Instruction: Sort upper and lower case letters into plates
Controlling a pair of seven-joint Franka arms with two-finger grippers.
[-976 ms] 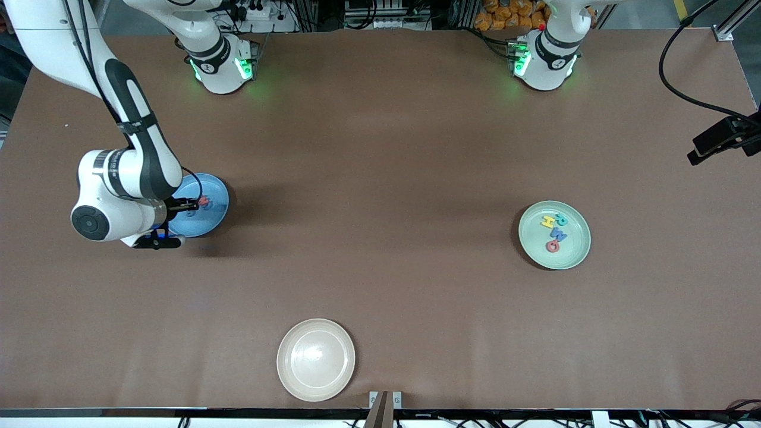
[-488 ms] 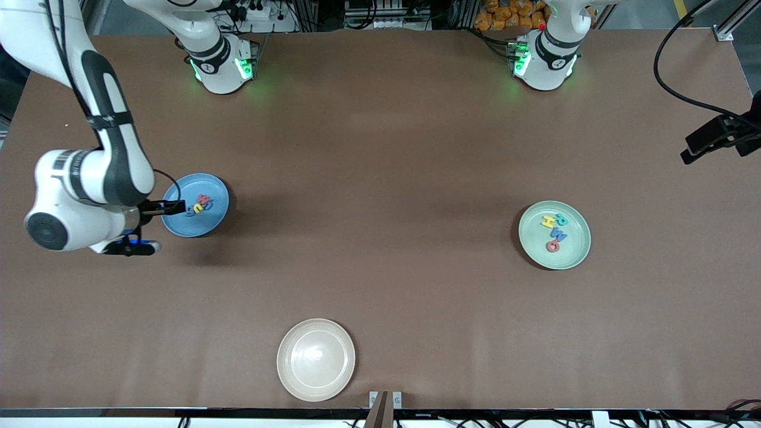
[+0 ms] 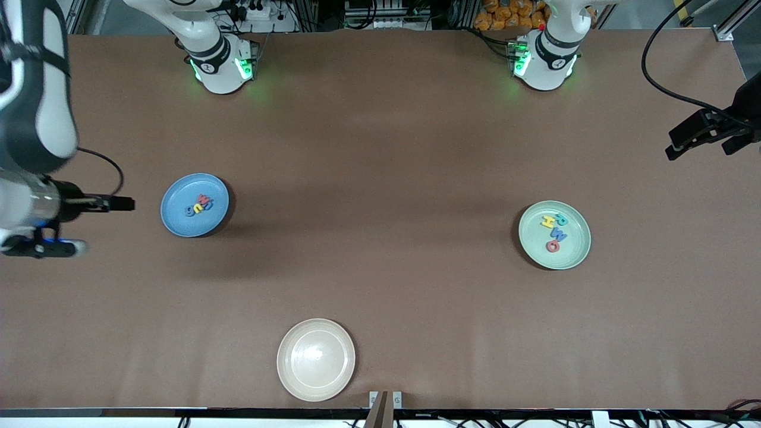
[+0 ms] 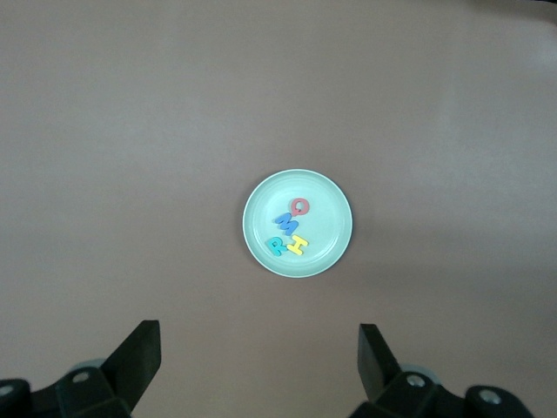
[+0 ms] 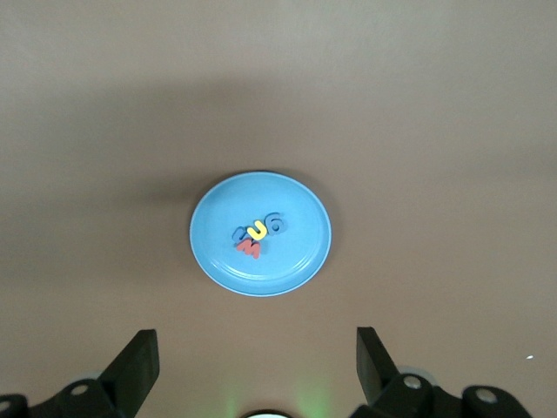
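Nearest you, the cream plate [image 3: 315,359] sits bare on the worktop [image 3: 380,148]. Farther from the camera, toward the left arm's end, the mint plate [image 3: 579,252] holds 4 capitals: red Q [image 3: 553,246], blue W [image 3: 558,234], yellow H [image 3: 547,222] and teal R [image 3: 562,220]. Toward the right arm's end, the blue plate [image 3: 178,223] holds red w [image 3: 205,201], yellow u [image 3: 198,207], blue g [image 3: 191,210] and a darker blue letter [image 5: 238,233] half hidden under them. Both grippers hang wide open and empty: the right gripper [image 3: 122,204] over bare worktop beside the blue plate, the left gripper [image 4: 259,348] high above the mint one.

You should watch the lowercase pile: those small flat letters overlap, so the covered one is easy to miscount. To my eye, sorting looks complete.
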